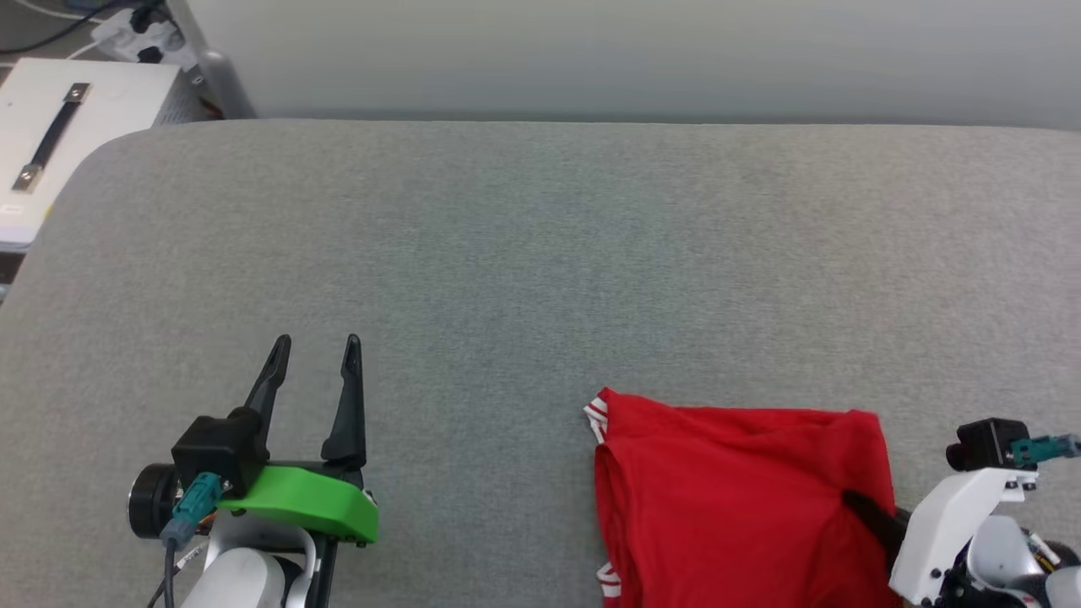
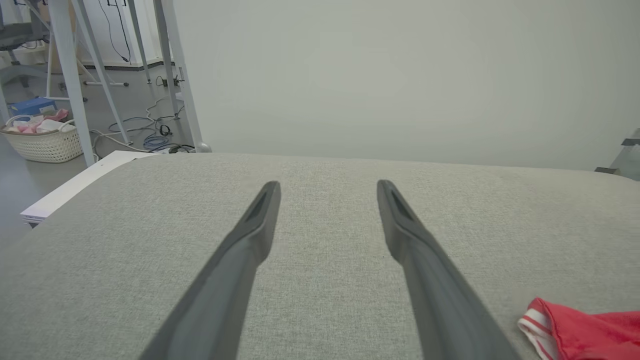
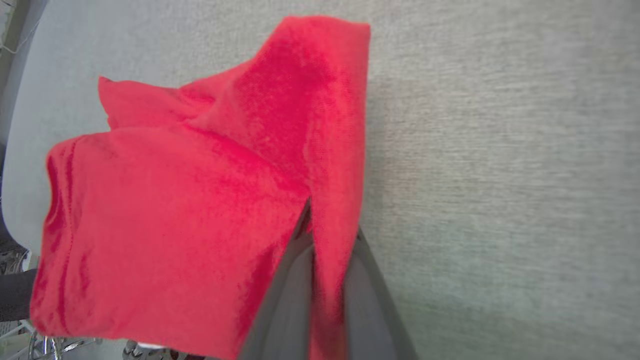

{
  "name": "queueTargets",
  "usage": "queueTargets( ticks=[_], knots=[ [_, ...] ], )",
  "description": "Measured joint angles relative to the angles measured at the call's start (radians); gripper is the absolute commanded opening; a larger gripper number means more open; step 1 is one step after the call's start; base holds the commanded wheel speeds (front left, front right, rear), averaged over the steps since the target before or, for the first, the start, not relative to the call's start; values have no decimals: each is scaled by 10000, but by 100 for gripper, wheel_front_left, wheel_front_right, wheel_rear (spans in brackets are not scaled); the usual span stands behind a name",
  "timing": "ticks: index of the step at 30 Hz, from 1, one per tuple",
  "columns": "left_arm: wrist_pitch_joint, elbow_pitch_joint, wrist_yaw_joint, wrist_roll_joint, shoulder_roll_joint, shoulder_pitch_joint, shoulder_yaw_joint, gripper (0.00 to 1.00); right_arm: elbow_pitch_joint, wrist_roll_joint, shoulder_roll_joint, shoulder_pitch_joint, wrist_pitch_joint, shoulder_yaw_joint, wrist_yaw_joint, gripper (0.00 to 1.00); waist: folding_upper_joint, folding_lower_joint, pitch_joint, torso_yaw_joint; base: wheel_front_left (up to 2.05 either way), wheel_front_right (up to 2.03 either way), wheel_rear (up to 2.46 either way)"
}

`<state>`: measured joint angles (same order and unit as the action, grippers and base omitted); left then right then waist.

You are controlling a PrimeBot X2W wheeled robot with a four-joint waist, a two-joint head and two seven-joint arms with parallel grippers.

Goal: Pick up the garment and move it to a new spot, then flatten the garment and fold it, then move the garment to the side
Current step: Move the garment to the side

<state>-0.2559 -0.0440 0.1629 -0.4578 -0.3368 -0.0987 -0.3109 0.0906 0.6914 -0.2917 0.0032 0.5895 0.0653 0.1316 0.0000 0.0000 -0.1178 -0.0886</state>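
Scanning from the left, we saw our left gripper (image 1: 317, 342) with its two fingers spread wide and nothing between them. It hovered over the bare grey padded surface (image 1: 540, 253), well apart from the garment (image 1: 735, 498). Its own wrist camera showed the same open gap (image 2: 328, 186), with a striped sleeve hem of the red cloth (image 2: 585, 332) at the lower right corner.

Further right, the garment lay folded near the front edge of the surface, its lettering hidden from us and part of it running off the bottom of the head view. At its right-hand edge our right gripper (image 1: 849, 498) was pinched tight on the fabric. The right wrist view showed a narrow ridge of red cloth (image 3: 175, 210) caught between the two dark fingers (image 3: 325, 235).

We judged the hold to be the weak point. We could not tell how many layers sat in that pinch. If it were one thin layer, the shirt's weight could pull it free once lifted. A lift from a single point would also leave the rest trailing, so the cloth could drag, twist into a bundle, and come unfolded. Lying so close to the front edge, any slack could slide off the surface. Our left gripper stood too far away to catch it.
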Motion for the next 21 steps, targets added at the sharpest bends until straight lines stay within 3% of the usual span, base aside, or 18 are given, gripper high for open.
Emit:
queueTargets(
  ticks=[10,21],
  knots=[
    [0,531,-19,132,102,117,226,100,374,-968,-159,-1688,577,-911,-2,0,0,0,-83,1757,0,0,0],
    [374,1170,-318,631,-339,-1107,-4,100,2385,-2589,-437,-4934,161,-1927,-2,0,0,0,-1299,3301,0,0,0]
  ],
)
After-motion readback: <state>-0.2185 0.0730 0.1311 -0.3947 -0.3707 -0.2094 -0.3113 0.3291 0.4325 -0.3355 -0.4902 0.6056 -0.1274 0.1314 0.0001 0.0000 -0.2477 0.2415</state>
